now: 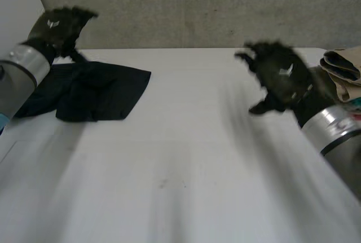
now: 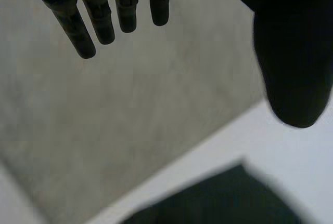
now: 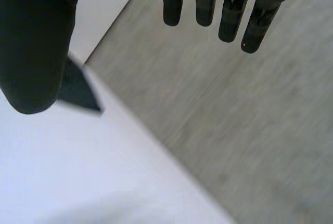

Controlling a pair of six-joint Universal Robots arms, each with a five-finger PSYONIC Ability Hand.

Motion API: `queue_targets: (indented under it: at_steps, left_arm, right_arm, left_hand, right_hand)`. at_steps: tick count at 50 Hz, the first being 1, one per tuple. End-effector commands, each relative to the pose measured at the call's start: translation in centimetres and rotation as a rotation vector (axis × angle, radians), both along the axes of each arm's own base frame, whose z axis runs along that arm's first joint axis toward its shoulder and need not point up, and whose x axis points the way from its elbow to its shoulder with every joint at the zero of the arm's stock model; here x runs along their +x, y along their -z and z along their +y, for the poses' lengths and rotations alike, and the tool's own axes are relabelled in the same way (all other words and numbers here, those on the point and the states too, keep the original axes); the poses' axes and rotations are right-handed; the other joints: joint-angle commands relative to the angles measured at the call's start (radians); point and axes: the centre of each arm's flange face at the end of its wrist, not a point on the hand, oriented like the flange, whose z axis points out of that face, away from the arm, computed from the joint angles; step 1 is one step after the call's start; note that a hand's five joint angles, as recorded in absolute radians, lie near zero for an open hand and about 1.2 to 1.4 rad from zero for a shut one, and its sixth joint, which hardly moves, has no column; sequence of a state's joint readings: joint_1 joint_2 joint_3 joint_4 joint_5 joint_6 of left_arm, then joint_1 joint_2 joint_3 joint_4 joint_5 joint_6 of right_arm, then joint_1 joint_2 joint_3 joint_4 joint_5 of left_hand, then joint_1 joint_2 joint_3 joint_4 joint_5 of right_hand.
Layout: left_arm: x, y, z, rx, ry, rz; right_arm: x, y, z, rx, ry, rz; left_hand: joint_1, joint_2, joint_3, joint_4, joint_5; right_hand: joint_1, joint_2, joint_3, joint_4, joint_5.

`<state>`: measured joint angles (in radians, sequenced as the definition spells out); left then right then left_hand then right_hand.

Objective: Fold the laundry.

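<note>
I see black cloth (image 1: 93, 92) at 5 o'clock of left robot hand (image 1: 56, 26), spread and empty, right robot hand (image 1: 282, 76) likewise, head view adds beige pile (image 1: 341, 69) at its 3 o'clock

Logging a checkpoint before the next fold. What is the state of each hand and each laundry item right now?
left hand: open, fingers straight, holding nothing, raised over the dark cloth's far edge
right hand: open, fingers straight, holding nothing, raised above the table
dark cloth: lying rumpled on the table, not gripped
beige garment: folded, at the table's right edge
</note>
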<state>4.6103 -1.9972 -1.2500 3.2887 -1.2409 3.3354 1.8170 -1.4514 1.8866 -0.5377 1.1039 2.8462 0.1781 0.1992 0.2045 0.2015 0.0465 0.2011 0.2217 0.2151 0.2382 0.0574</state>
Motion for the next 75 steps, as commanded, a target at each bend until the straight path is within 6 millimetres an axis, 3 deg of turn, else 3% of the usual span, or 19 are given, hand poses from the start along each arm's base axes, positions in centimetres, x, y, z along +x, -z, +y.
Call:
queue_targets:
  at_steps: [1, 11, 18, 23, 29, 33, 37, 42, 44, 45, 49, 52, 53, 54, 55, 58, 61, 69, 75]
  left_arm:
    - [4.4, 9.7, -6.1, 0.053, -0.092, -0.334]
    - [5.2, 15.8, -9.9, 0.016, -0.104, -0.393]
    - [5.2, 16.7, -11.8, -0.073, -0.111, -0.386]
    - [4.4, 17.2, -11.6, -0.07, -0.066, -0.382]
    - [3.1, 16.8, -10.7, -0.066, -0.064, -0.382]
    - [1.4, 13.8, -8.9, -0.077, -0.053, -0.353]
    - [-1.7, 8.7, -5.2, -0.075, 0.015, -0.199]
    - [-8.1, 4.2, 3.2, 0.012, 0.236, 0.054]
    - [-9.8, 3.5, 6.2, 0.043, 0.329, 0.095]
    - [-11.4, 3.2, 9.4, 0.074, 0.437, 0.118]
    - [-14.2, 4.6, 16.5, 0.174, 0.697, 0.108]
    - [-15.1, 5.7, 19.3, 0.218, 0.798, 0.089]
    - [-15.4, 6.0, 20.3, 0.234, 0.839, 0.084]
    - [-15.6, 6.1, 20.9, 0.246, 0.858, 0.08]
    - [-15.6, 6.1, 21.0, 0.25, 0.86, 0.079]
    - [-15.5, 5.8, 20.9, 0.242, 0.854, 0.083]
    - [-15.3, 5.6, 20.6, 0.238, 0.841, 0.088]
    - [-11.3, 3.6, 15.4, 0.191, 0.528, 0.126]
    - [-9.3, 4.5, 15.1, 0.292, 0.316, 0.097]
  right_arm:
    - [-0.7, 4.8, -0.1, 0.124, 0.1, 0.171]
    - [-1.2, 6.0, 0.0, 0.158, 0.12, 0.193]
    - [-1.2, 6.8, 0.4, 0.185, 0.116, 0.198]
    - [-1.4, 7.3, 0.4, 0.2, 0.121, 0.203]
    - [-1.4, 7.2, 0.3, 0.198, 0.123, 0.203]
    - [-1.4, 7.2, 0.3, 0.194, 0.123, 0.201]
    - [-1.4, 7.1, 0.2, 0.191, 0.125, 0.2]
    - [-1.6, 6.7, -0.2, 0.18, 0.157, 0.197]
    - [-1.9, 6.7, -0.4, 0.18, 0.184, 0.197]
    - [-2.0, 6.6, -0.5, 0.179, 0.195, 0.197]
    - [-2.8, 6.3, -1.2, 0.175, 0.253, 0.194]
    - [-3.3, 6.1, -1.8, 0.169, 0.279, 0.186]
    - [-3.5, 6.0, -2.1, 0.167, 0.289, 0.182]
    - [-3.7, 5.9, -2.2, 0.164, 0.297, 0.181]
    - [-3.8, 5.8, -2.4, 0.162, 0.305, 0.18]
    - [-4.4, 5.5, -3.1, 0.155, 0.33, 0.174]
    - [-4.8, 5.3, -3.6, 0.149, 0.346, 0.169]
    - [-4.6, 5.2, -3.5, 0.15, 0.324, 0.172]
    - [-4.5, 5.0, -3.5, 0.139, 0.317, 0.182]
  left_hand:
    - [0.024, 0.003, -0.003, 0.0, -0.019]
    - [0.088, 0.067, 0.062, 0.065, 0.045]
    - [0.502, 0.48, 0.475, 0.478, 0.459]
    - [1.208, 1.187, 1.182, 1.185, 1.166]
    - [1.218, 1.197, 1.192, 1.195, 1.175]
    - [1.218, 1.197, 1.192, 1.195, 1.175]
    - [1.218, 1.197, 1.192, 1.195, 1.175]
    - [1.218, 1.197, 1.192, 1.195, 1.175]
    - [1.218, 1.197, 1.192, 1.195, 1.175]
    - [1.218, 1.197, 1.192, 1.195, 1.175]
    - [1.218, 1.197, 1.192, 1.195, 1.175]
    - [1.218, 1.197, 1.192, 1.195, 1.175]
    - [1.027, 1.006, 1.0, 1.003, 0.984]
    - [0.51, 0.489, 0.484, 0.487, 0.467]
    - [0.31, 0.289, 0.284, 0.287, 0.268]
    - [0.059, 0.038, 0.033, 0.036, 0.016]
    - [0.053, 0.032, 0.027, 0.03, 0.01]
    - [0.077, 0.055, 0.05, 0.053, 0.034]
    - [0.071, 0.05, 0.044, 0.047, 0.028]
  right_hand:
    - [-0.027, -0.047, -0.041, -0.064, -0.057]
    - [-0.027, -0.047, -0.041, -0.064, -0.057]
    - [-0.027, -0.047, -0.041, -0.064, -0.057]
    - [-0.027, -0.047, -0.041, -0.064, -0.057]
    - [-0.027, -0.047, -0.041, -0.064, -0.057]
    - [-0.027, -0.047, -0.041, -0.064, -0.057]
    - [-0.027, -0.047, -0.041, -0.064, -0.057]
    - [-0.027, -0.047, -0.041, -0.064, -0.057]
    - [-0.027, -0.047, -0.041, -0.064, -0.057]
    - [-0.027, -0.047, -0.041, -0.064, -0.057]
    - [-0.027, -0.047, -0.041, -0.064, -0.057]
    - [-0.027, -0.047, -0.041, -0.064, -0.057]
    - [-0.027, -0.047, -0.041, -0.064, -0.057]
    - [-0.027, -0.047, -0.041, -0.064, -0.057]
    - [-0.027, -0.047, -0.041, -0.064, -0.057]
    - [-0.027, -0.047, -0.041, -0.064, -0.057]
    - [-0.027, -0.047, -0.041, -0.064, -0.057]
    - [-0.027, -0.047, -0.041, -0.064, -0.057]
    - [-0.027, -0.047, -0.041, -0.064, -0.057]
